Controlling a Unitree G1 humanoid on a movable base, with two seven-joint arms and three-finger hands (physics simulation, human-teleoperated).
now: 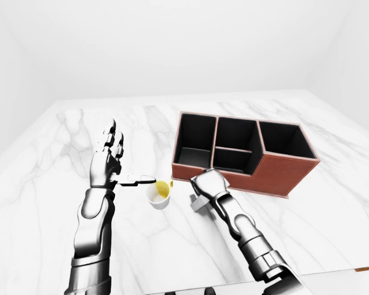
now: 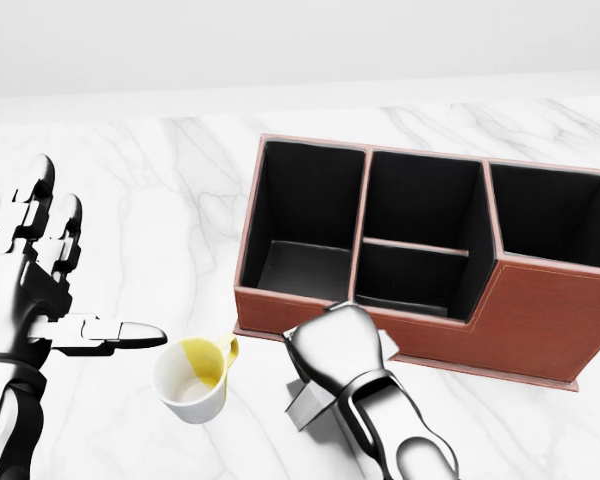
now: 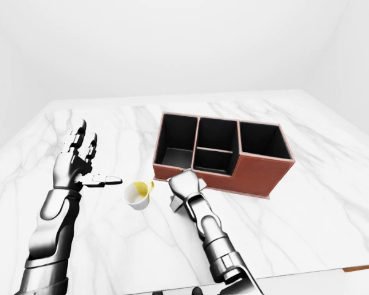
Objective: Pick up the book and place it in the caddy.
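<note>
Head view shows the right hand (image 2: 338, 345) fisted round a small grey stiff-covered book (image 2: 306, 405), tilted on the white marble desk (image 2: 170, 180) just beside the brown leather three-compartment caddy (image 2: 540, 310). It looks light, rigid, slippery; gripping across its spine seems safest. The left hand (image 2: 35, 275) hovers splayed.

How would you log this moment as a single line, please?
right hand: shut on book | left hand: open | caddy: empty
</note>
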